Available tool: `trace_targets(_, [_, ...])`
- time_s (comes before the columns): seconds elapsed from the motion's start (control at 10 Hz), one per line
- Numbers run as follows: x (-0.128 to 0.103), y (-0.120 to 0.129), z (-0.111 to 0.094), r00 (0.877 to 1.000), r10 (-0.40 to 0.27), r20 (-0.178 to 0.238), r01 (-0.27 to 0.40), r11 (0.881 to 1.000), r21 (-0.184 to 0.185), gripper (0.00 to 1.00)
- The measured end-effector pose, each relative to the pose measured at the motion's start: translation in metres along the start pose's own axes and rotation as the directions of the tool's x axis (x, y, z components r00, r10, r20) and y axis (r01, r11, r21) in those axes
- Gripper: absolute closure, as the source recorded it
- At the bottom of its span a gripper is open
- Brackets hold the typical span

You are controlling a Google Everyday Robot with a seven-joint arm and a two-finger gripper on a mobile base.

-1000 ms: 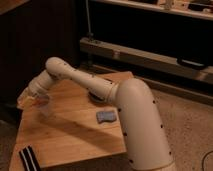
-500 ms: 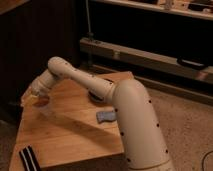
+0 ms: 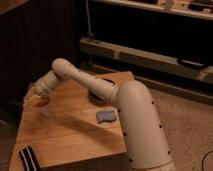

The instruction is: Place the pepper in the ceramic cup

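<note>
Gripper (image 3: 38, 96) sits at far-left edge of wooden table (image 3: 75, 137), at end of the white arm reaching across from the base on the right. Grip state: cannot tell from this view, and it can't be confirmed whether the tool holds anything. Pepper (image 3: 43, 101) shows only as a small orange patch directly at the gripper tip. Ceramic cup (image 3: 45, 110) appears as a pale, see-through shape just below and beside that patch. Whether the pepper is above the rim, partly inside, or only next to it cannot be told. Handling, est.: pepper is light, slim and tapered, prob. firm w/ a smooth skin, so it can pivot or slip if pinched near the thin end. Recommend taking it across the thicker half, near mid-length, tip down for entry. Cup is light and fragile, has no handle, and its base is narrower than its rim. Side contact would likely tip or slide it, and it stands near the table edge, so approach from above and avoid pushing. Vs. the frame 0.5 s ago: gripper pos. and arm pose approx. unchanged at the cup, w/ the orange patch in the same spot. Blue pad (image 3: 106, 116), dark bowl (image 3: 104, 83) behind the arm and black striped item (image 3: 30, 159) at the front-left corner have not moved.
</note>
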Motion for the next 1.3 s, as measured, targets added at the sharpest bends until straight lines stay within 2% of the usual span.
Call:
trace_targets(0.2, [-0.0005,-0.0018,-0.0035,1.0,-0.017,0.018,0.017,1.0,-0.017,0.2])
trace_targets(1.3, [-0.001,-0.0015,-0.0035,1.0,-0.013,0.018,0.013,1.0,-0.017,0.2])
